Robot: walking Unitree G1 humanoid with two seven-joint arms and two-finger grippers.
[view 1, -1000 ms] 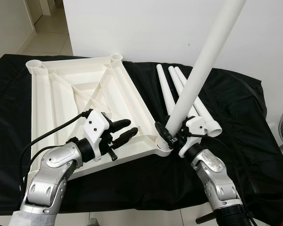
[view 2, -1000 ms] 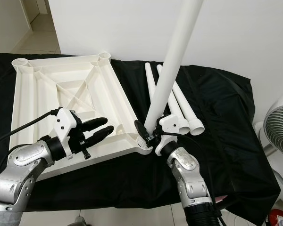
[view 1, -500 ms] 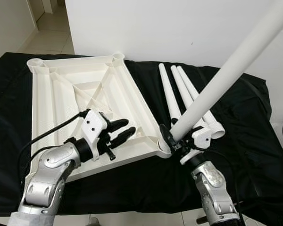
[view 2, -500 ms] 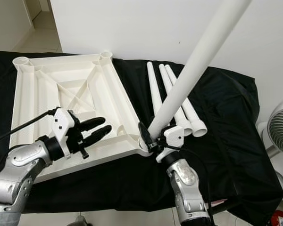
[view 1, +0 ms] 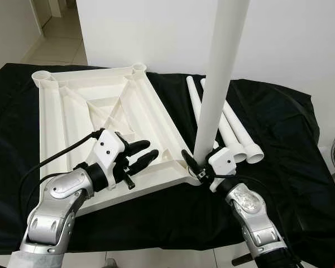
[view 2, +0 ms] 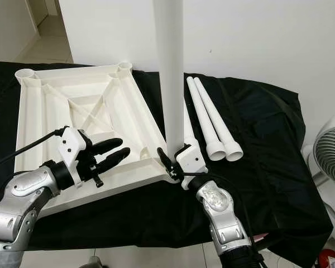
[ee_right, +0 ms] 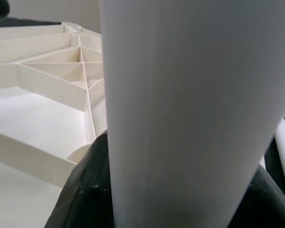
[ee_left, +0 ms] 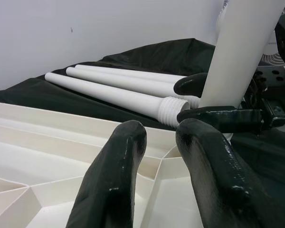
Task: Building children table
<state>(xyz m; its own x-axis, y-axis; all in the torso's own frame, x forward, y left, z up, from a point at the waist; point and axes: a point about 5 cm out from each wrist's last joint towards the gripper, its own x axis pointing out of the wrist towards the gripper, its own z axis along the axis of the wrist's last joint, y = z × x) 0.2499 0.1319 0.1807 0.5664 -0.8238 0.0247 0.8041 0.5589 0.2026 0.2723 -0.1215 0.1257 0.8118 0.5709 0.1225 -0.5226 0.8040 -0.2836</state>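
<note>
Leg (view 1: 219, 84) runs off the top; its foot hides behind the right gripper (view 1: 196, 167), clenched round it at the tabletop (view 1: 72, 111) corner. Left gripper (view 1: 142, 158) hovers, fingers parted.

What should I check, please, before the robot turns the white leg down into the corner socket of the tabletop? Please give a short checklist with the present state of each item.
1. Right gripper shut on the held leg, near its lower end: ok.
2. Held leg upright, not tilted: ok.
3. Lower end of the leg over the near right corner socket of the tabletop: looks ok; whether the thread has entered, cannot tell.
4. Left gripper open, over the tabletop's near edge, not gripping it: not ok if the top must be steadied.
5. Spare legs lie apart on the black cloth, beside the socket: ok.
</note>
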